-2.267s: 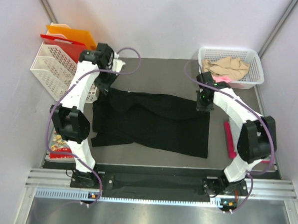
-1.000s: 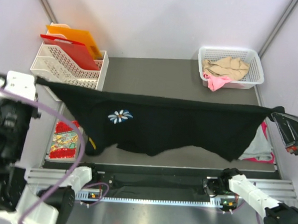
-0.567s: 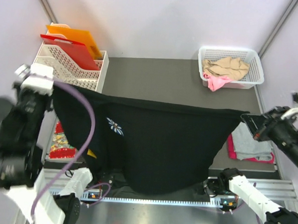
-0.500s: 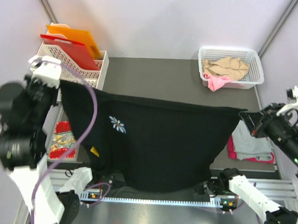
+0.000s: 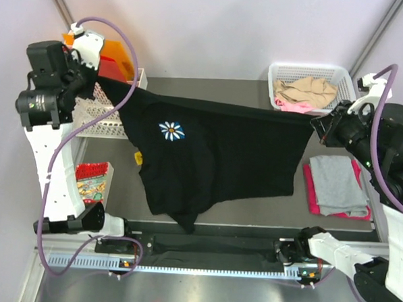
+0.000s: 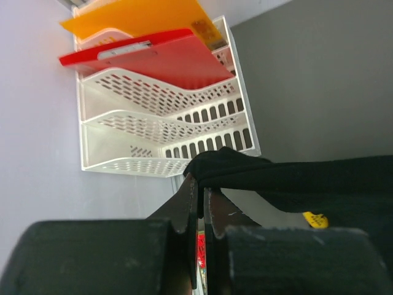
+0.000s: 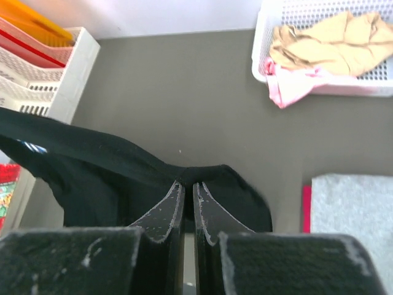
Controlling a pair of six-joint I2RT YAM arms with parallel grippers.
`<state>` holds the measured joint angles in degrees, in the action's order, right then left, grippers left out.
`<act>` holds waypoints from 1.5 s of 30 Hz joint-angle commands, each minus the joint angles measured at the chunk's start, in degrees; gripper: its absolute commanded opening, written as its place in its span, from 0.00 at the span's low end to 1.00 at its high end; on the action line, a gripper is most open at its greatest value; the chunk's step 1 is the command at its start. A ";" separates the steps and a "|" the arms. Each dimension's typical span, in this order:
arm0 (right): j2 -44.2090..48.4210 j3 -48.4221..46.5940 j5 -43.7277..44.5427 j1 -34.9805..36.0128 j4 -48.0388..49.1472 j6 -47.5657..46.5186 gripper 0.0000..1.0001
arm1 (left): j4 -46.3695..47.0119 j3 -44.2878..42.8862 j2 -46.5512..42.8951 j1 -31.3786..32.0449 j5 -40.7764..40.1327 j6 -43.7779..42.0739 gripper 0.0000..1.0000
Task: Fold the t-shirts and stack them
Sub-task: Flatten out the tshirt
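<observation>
Top external view: the large black t-shirt (image 5: 215, 152) hangs spread in the air above the table (image 5: 218, 98). Its taut upper edge runs left to right as the long axis, sloping slightly down toward the right, and the soft cloth sags toward the near rail in an uneven point. The white daisy print (image 5: 170, 130) faces up on the left half. The left gripper (image 6: 198, 179) is pinched closed on a bunched corner of the shirt just beside the white slotted file rack (image 6: 166, 123), which holds a stiff red folder (image 6: 153, 55) and an orange folder (image 6: 141, 13). The right gripper (image 7: 184, 183) is likewise clamped on the opposite corner, near the white mesh basket (image 5: 346, 98). Inside it lie a crumpled beige shirt (image 5: 306, 90) and a pink shirt (image 5: 285, 104). A grey shirt (image 5: 340, 187), folded into a flat rectangle, lies on a magenta-pink shirt (image 5: 313, 191) at the right edge. Bare grey tabletop shows behind the raised shirt.
</observation>
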<state>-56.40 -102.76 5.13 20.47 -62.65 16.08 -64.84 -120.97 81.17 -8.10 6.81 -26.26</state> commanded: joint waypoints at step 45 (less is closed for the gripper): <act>-15.38 21.65 22.20 -4.12 18.00 3.88 0.00 | -5.50 24.21 10.49 4.04 -0.30 -8.55 0.00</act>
<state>-65.91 -76.60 15.84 17.23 -51.66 21.41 -72.36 -92.95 91.20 -9.47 15.66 -31.77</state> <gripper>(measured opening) 0.039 0.031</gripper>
